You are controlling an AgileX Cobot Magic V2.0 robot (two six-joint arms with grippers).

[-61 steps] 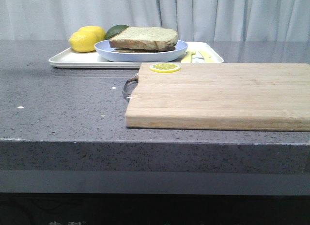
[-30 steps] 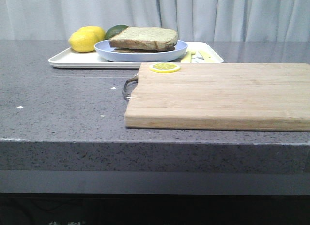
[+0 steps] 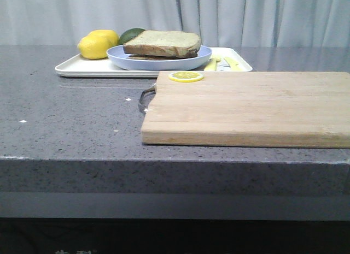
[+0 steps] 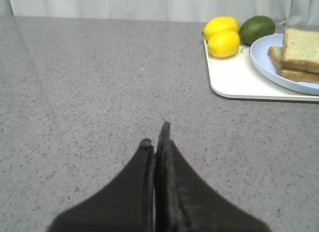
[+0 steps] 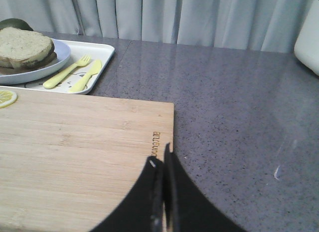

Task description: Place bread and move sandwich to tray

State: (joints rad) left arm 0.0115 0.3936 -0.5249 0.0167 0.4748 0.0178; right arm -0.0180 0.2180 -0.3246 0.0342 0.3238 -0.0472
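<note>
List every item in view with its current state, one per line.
Bread: atop the sandwich stack on the plate.
Plate: resting on the tray.
Tray: holds plate, lemons, avocado, cutlery.
Cutting board: bare except a lemon slice.
Left gripper: shut, empty.
Right gripper: shut, empty.

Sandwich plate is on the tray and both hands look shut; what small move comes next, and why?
Probably none beyond holding both arms clear. The sandwich on its plate already sits on the tray, top bread in place. The left hand and right hand are shut, empty, away from it.
</note>
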